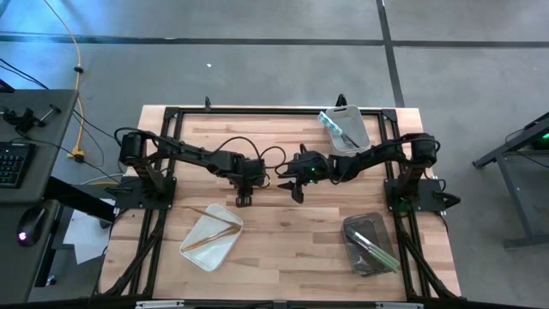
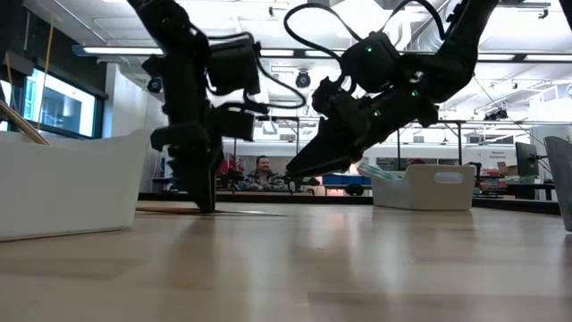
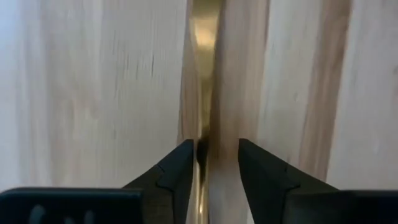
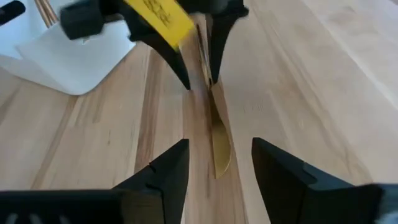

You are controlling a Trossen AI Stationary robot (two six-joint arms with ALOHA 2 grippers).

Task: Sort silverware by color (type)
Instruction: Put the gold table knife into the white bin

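The left hand is standing right over a gold piece of silverware lying flat on the counter, fingers parted astride it, its long axis running toward the right hand, hovering open and empty nearby.

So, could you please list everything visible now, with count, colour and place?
table: one, pale wood
white tray: one, front left, holds gold silverware
pale tray: one, far right, holds light-blue silverware
dark tray: one, front right, holds green silverware
gold piece: one, flat at table centre
person: one, in the room behind
left end effector: open, astride the gold piece
right end effector: open, at its other end
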